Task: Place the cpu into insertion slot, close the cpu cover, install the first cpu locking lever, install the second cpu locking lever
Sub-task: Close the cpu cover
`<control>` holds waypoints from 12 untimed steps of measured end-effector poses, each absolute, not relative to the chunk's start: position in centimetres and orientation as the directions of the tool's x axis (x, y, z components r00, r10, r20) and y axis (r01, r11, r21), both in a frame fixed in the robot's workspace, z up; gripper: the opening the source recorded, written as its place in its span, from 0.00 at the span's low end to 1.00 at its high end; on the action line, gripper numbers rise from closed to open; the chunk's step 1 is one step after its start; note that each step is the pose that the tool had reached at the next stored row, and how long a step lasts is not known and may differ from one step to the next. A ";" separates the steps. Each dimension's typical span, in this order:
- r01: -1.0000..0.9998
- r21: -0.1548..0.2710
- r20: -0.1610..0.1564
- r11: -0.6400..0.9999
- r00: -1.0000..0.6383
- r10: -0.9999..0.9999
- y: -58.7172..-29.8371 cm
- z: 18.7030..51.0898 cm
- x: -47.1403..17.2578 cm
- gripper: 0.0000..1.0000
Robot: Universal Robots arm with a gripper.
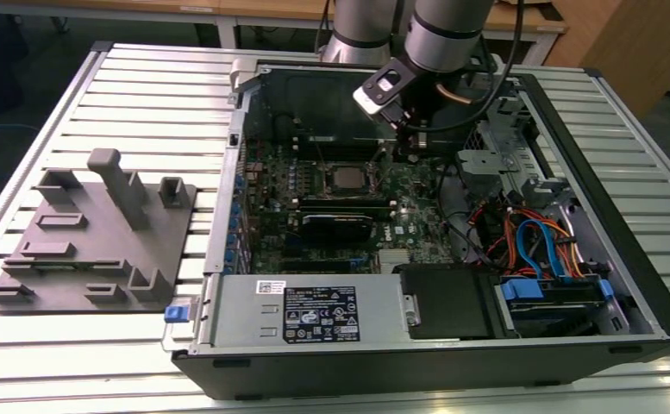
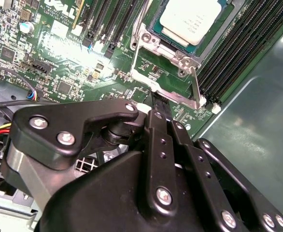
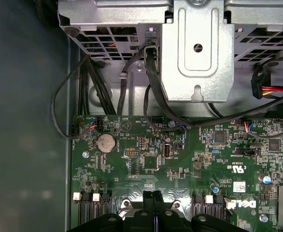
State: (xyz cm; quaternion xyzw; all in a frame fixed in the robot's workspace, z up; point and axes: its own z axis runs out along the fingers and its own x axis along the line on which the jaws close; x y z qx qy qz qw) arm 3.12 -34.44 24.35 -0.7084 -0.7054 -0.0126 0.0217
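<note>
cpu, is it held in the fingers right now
No, in the second wrist view the cpu lies flat in the insertion slot, apart from the fingers.

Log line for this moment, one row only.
chip: seated | cover: down around chip | pincer: shut, tip at cover's edge | lever: beside tip

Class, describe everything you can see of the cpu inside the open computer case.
The small flat square cpu with a silver-grey metal top lies flat in the square dark socket on the green motherboard, a greenish edge showing below its lid. A silver metal frame borders it. The black gripper sits beside the socket, not touching it.
</note>
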 end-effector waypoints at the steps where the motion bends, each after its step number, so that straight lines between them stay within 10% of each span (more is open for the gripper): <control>1: 1.000 -0.013 0.048 -0.004 0.004 0.999 -34.4 24.4 3.0 0.11; 12: 1.000 -0.013 0.048 -0.004 0.004 0.999 -34.4 24.4 2.4 0.11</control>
